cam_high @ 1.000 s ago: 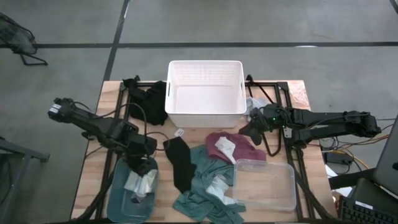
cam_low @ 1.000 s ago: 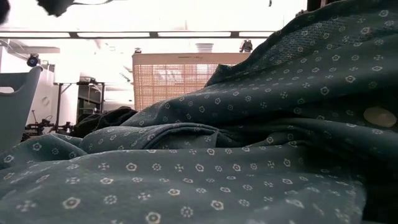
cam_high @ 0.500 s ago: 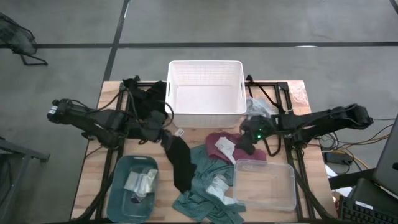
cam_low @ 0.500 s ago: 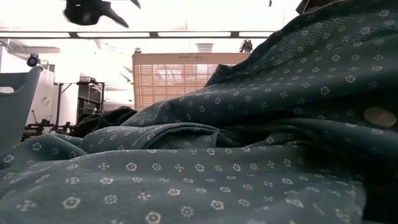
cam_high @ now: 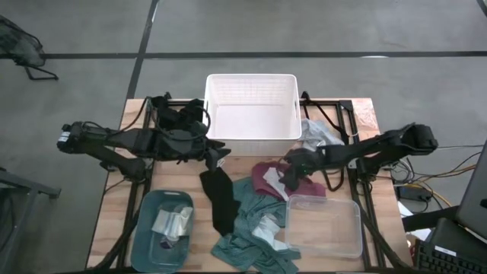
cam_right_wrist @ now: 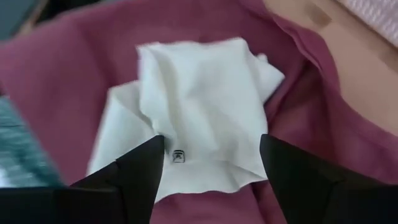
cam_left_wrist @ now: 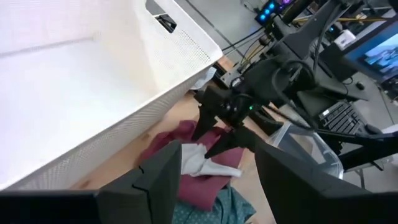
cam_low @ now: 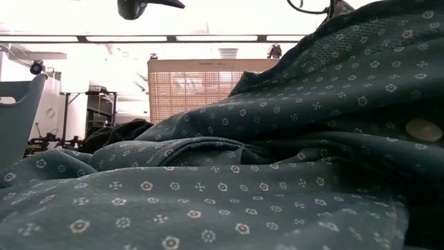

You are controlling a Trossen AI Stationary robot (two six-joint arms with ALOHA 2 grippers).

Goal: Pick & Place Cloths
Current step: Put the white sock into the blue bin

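Spanning most of the high view, the counter [cam_high: 137,122] carries a white bin [cam_high: 251,114] at the back, a teal bin [cam_high: 144,236] front-left and a clear bin [cam_high: 323,227] front-right. The white bin appears empty; the teal bin holds pale cloths [cam_high: 171,224]. Judged from this, sorting is only partly done.

Remaining loose items, largest first:
- teal cloth [cam_high: 247,224], spread front-centre and filling the low view
- black cloth [cam_high: 221,198], a long strip just beside it
- maroon cloth [cam_high: 266,176], in front of the white bin
- dark cloth [cam_high: 179,118], bunched left of the white bin
- grey cloth [cam_high: 319,133], right of the white bin
- white cloth [cam_right_wrist: 199,106], small, lying on the maroon cloth

Right gripper [cam_high: 291,169] hangs directly over the white cloth with jaws open and empty, one finger either side in its wrist view. Left gripper [cam_high: 215,154] sits beside the white bin's front-left corner, above the black cloth's top end, jaws likewise open and empty.
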